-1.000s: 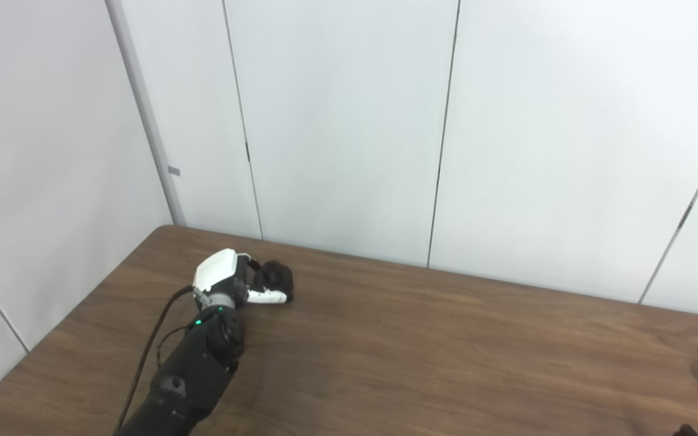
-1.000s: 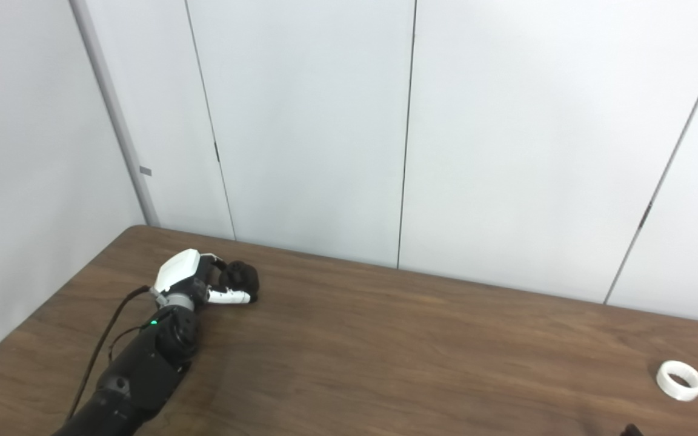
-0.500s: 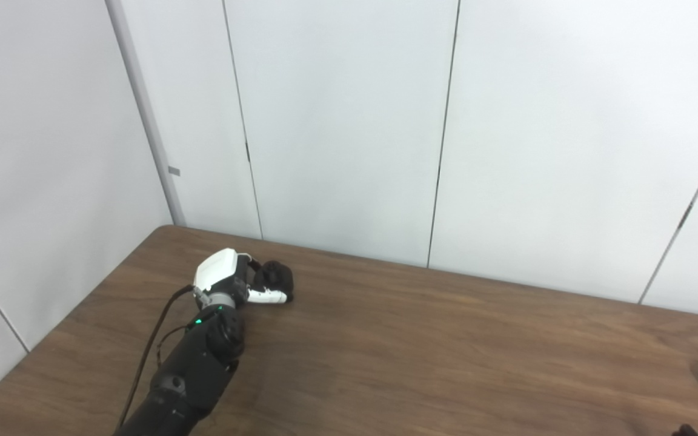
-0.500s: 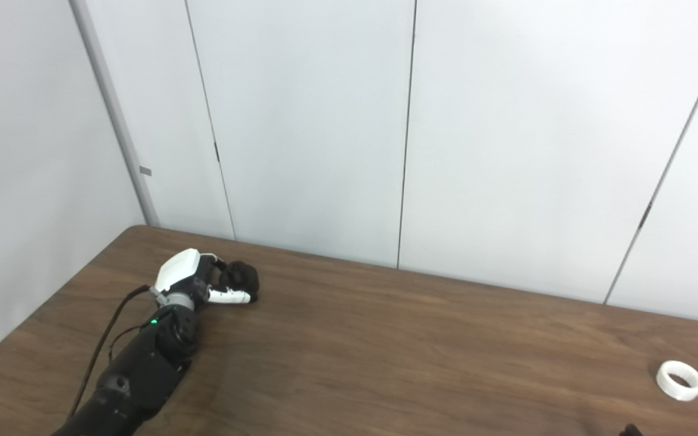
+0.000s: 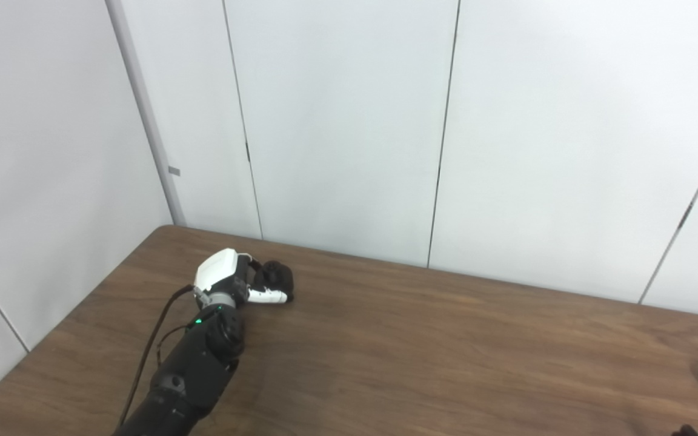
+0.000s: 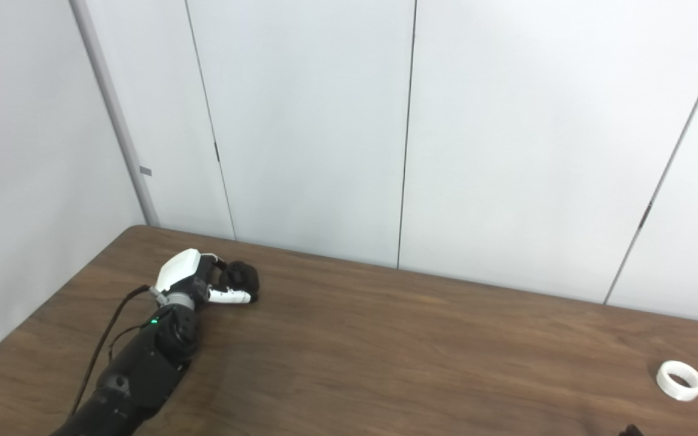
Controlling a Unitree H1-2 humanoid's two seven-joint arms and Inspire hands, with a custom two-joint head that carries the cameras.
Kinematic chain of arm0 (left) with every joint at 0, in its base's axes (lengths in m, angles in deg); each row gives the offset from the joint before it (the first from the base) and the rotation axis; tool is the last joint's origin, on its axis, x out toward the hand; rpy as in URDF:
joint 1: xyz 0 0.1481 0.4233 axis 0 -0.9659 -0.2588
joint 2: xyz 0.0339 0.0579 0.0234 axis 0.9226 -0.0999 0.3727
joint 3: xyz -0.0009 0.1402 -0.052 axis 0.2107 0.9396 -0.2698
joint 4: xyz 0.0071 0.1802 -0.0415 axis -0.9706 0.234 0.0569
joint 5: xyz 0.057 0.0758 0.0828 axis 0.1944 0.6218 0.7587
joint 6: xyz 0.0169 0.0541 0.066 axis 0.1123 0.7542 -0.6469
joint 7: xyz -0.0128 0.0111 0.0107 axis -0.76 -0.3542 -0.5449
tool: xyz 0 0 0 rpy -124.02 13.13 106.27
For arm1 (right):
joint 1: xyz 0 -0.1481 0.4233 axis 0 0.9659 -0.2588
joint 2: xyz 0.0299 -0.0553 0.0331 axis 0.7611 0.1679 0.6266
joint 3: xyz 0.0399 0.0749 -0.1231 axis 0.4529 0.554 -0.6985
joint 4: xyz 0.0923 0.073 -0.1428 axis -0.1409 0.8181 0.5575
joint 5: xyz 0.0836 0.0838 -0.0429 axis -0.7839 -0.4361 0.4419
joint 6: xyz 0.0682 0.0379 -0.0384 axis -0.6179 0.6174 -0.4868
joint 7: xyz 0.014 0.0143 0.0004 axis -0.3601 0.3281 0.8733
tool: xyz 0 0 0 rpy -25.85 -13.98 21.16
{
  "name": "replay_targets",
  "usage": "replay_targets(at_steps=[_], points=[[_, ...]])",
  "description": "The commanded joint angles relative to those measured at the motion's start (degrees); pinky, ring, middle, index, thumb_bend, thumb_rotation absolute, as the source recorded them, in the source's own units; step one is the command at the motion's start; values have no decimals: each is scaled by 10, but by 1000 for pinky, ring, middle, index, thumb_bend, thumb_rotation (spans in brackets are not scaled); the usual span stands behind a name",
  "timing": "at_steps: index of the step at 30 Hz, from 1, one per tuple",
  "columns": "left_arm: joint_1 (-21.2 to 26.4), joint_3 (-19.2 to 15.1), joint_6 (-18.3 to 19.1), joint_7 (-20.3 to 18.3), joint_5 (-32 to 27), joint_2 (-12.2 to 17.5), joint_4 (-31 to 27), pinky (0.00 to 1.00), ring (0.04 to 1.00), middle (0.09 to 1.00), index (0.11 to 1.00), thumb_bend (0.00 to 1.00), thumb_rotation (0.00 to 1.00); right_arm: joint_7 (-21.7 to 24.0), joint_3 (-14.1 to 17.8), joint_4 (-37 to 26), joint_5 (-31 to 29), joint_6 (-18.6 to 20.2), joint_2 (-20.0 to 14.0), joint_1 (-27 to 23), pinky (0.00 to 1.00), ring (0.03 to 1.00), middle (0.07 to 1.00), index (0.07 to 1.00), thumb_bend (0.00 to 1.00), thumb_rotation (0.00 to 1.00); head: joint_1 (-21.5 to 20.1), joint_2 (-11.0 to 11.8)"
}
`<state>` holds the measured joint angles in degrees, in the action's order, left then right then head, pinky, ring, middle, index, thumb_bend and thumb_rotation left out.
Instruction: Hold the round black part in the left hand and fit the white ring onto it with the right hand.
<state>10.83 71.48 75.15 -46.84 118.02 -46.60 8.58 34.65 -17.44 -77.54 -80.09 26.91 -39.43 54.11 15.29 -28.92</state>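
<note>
Table (image 6: pixel 385 351): 1 ring (image 6: pixel 680 381), 1 part (image 6: pixel 241 275).

Dark brown wood-grain table (image 5: pixel 422 351) filling the lower part of the scene, pale grey wall panels (image 5: pixel 343 121) behind it with thin vertical seams, a grey upright post (image 5: pixel 143 115) at the left corner

A: So both eye views are looking down from head height across the counter (image 5: pixel 446 339) toward the white wall panels (image 6: pixel 506 151), fairly far back, right?

B: Yep. The right eye is sitting a bit to the side, so it's showing the whole white ring (image 6: pixel 680 381), while the left eye is clipping it at the edge. Both are sharing the left hand (image 5: pixel 237 283) and most of the counter.
</note>
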Motion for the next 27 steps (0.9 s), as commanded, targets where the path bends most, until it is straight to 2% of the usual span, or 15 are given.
replay_targets(at_steps=[1, 10, 12, 13, 14, 15, 17, 27], points=[[32, -1, -11, 6, 5, 16, -11, 1000, 973, 893, 719, 900, 316, 0, -3, 8, 1, -2, 5, 21, 1000, 1000, 995, 999, 593, 1000, 1, -1], [30, -6, -14, 8, -1, 15, -17, 1000, 974, 891, 700, 887, 282, 0, -2, 1, -3, 5, 5, 25, 1000, 1000, 996, 997, 581, 1000, -1, -2], [27, -13, -23, 11, -11, 13, -18, 1000, 968, 878, 662, 859, 243, 0, -2, 0, -1, 5, 5, 26, 1000, 1000, 995, 995, 583, 1000, -1, -2], [26, -22, -29, 15, -20, 10, -18, 1000, 960, 855, 619, 826, 182, -1, -2, -1, -2, 6, 6, 26, 1000, 1000, 994, 995, 580, 1000, -1, -2], [25, -29, -34, 18, -27, 7, -18, 1000, 953, 832, 555, 679, 121, -2, -2, -2, -2, 7, 6, 26, 1000, 1000, 994, 994, 581, 1000, -1, -2], [24, -34, -39, 20, -32, 6, -18, 1000, 947, 816, 520, 603, 88, -2, -2, -3, -2, 7, 7, 26, 1000, 1000, 993, 993, 578, 1000, -1, -2], [22, -38, -41, 20, -35, 5, -22, 1000, 925, 788, 490, 538, 54, -2, -2, -4, -2, 7, 7, 26, 1000, 1000, 993, 992, 570, 1000, 1, -5], [15, -33, -35, 16, -24, 7, -37, 1000, 920, 778, 483, 521, 46, 0, -1, -3, -6, 6, 3, 28, 1000, 1000, 995, 990, 591, 1000, 4, -8]])
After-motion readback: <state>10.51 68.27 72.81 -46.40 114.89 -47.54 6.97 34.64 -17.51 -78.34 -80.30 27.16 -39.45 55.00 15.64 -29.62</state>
